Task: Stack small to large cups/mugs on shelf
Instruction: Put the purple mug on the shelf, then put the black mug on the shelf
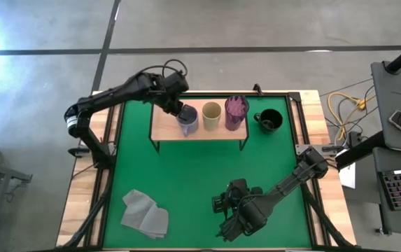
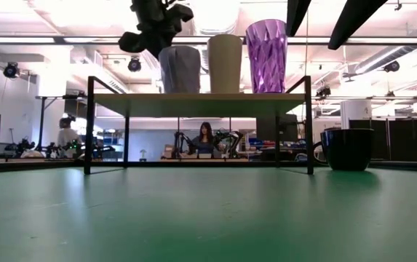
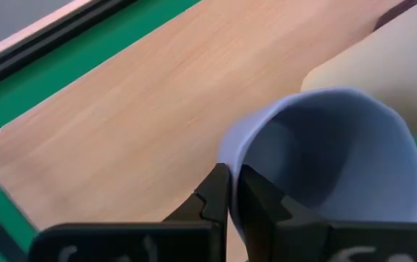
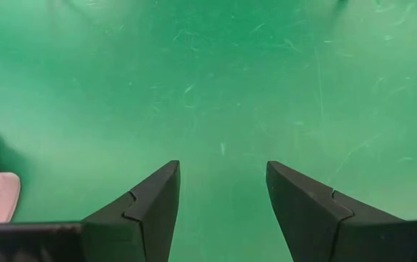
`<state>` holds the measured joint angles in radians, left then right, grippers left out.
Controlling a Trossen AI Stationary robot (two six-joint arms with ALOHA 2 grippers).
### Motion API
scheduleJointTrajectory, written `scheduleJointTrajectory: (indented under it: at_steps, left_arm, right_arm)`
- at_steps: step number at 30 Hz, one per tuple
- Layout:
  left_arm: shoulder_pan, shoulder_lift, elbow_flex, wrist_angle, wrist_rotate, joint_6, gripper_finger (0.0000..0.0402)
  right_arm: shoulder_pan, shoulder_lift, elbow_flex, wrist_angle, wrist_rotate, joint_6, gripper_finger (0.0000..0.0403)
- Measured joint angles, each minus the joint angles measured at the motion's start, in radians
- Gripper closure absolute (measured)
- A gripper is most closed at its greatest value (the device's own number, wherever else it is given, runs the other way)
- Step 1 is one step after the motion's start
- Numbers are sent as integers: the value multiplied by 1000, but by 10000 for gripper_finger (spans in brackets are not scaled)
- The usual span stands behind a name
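Four vessels in total: one lavender-grey mug [image 1: 187, 120], one tan cup [image 1: 212, 115], one purple tumbler [image 1: 236, 112], one black mug [image 1: 269, 121]. Three of them stand in a row on the shelf [image 1: 165, 130], reading 9 to 3 o'clock in the high view: lavender-grey, tan, purple. The low view shows the three upright, close side by side, with the tumbler tallest. The fourth, the black mug, sits off the shelf on the green mat [image 1: 186, 182], just past the shelf's 3 o'clock end, handle toward the shelf. All four look empty where their insides show; the tan cup's and the tumbler's bottoms are not clear enough to be sure.

One shelf, light wood on thin black legs, at 12 o'clock on the mat. One grey folded cloth [image 1: 145, 213] at about 7 o'clock. One mat on one wooden counter [image 1: 318, 105].

Two arms. Left pincer [image 3: 230, 191] is over the shelf's 9 o'clock end, clenched on the rim of the lavender-grey mug, one finger inside the wall and one outside. Right pincer [image 4: 223, 191] waits at about 5 o'clock low over bare mat, fingers about half open, grasping nothing; the cloth's edge shows at the side of its wrist view.
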<state>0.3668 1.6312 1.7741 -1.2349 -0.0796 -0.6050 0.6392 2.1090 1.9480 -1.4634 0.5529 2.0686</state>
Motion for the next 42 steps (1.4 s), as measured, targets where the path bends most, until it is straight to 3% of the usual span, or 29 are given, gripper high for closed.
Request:
scheduleJointTrajectory:
  at_steps: [14, 20, 27, 31, 37, 40, 42]
  left_arm:
    - [0, -16, 13, 14, -17, -16, 322]
    - [-1, -69, 12, -11, -15, 3, 313]
    - [-101, -240, -27, -1, 157, 78, 312]
    - [-235, -356, -103, 73, 222, 169, 312]
    - [-447, -525, -326, 275, 230, 192, 312]
    - [-514, -611, -467, 426, 227, 165, 312]
    - [-538, -666, -558, 517, 229, 125, 312]
  right_arm:
    - [0, 0, -3, -41, 3, 1, 204]
    - [6, -7, -4, -114, 92, 114, 204]
    - [-23, -81, -45, -109, 130, 10, 204]
    - [-65, -150, -42, -28, 175, -233, 204]
    - [-158, -275, -43, 396, 213, -844, 204]
    - [-192, -330, -43, 613, 282, -1084, 204]
    - [-212, -368, -43, 673, 346, -1162, 204]
